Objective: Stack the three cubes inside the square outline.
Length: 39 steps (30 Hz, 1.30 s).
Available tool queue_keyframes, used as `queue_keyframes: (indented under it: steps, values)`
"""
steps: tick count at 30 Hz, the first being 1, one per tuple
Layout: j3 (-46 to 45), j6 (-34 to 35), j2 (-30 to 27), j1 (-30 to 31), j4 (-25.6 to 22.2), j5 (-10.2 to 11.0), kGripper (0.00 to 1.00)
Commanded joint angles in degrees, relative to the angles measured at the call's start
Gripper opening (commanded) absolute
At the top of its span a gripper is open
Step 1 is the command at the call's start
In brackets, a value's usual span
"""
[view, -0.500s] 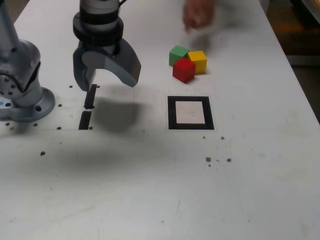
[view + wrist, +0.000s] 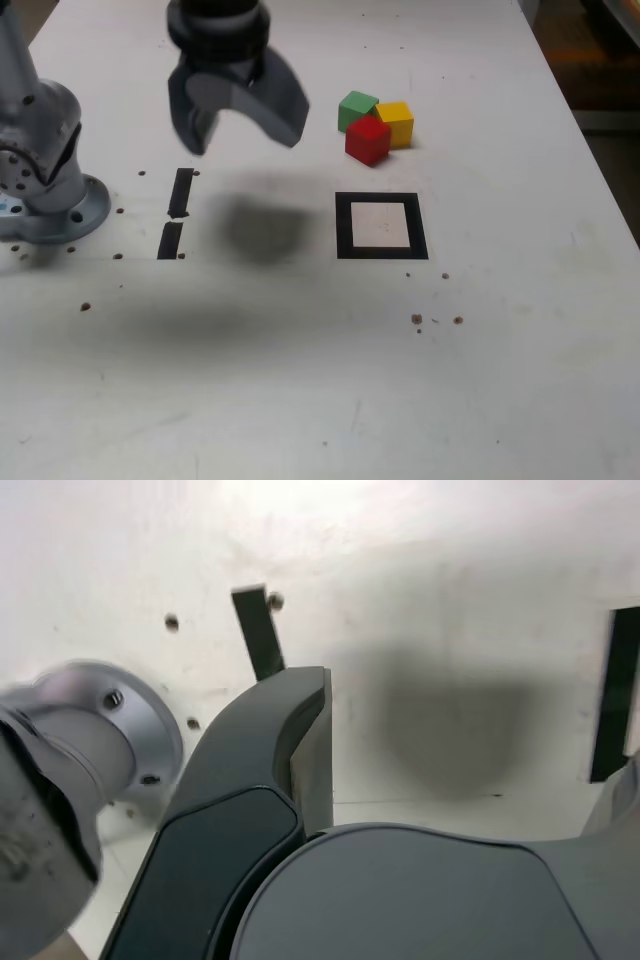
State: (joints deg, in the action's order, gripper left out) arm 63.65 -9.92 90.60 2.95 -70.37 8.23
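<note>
The three cubes sit bunched together on the white table beyond the square outline: green cube (image 2: 357, 107), yellow cube (image 2: 396, 122) and red cube (image 2: 368, 139), the red one nearest the outline. The square outline (image 2: 381, 199), black tape around a white centre, holds nothing. My gripper (image 2: 240, 132) hangs above the table toward the exterior view's left of the cubes, open, with nothing between its jaws. In the wrist view one dark finger (image 2: 300, 750) shows over its shadow, and a black edge of the outline (image 2: 610, 695) is visible; the cubes are out of that view.
The arm's grey base (image 2: 45, 175) stands at the exterior view's left. Two short black tape strips (image 2: 181, 192) (image 2: 170, 240) lie beside it. Small dark specks (image 2: 417, 319) dot the table. The table's edge runs down the exterior view's right.
My gripper has risen and shifted toward the exterior view's right, closer to the cubes. The blurred hand that was above the cubes has left the view.
</note>
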Motion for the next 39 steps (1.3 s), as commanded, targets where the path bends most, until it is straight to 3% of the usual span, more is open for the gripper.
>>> queue_keyframes:
  steps: [1,9,18,27,39]
  values:
    - [5.33,-3.63,1.04,0.26,-1.71,1.62,1.00]
    - [15.31,-14.45,5.83,0.30,-6.58,6.09,1.00]
    - [18.32,-26.11,11.41,-1.54,-4.96,11.51,0.99]
    - [14.06,-29.64,16.94,-4.84,5.66,11.21,0.99]
    - [14.06,-29.71,22.21,-9.60,9.39,10.58,0.95]
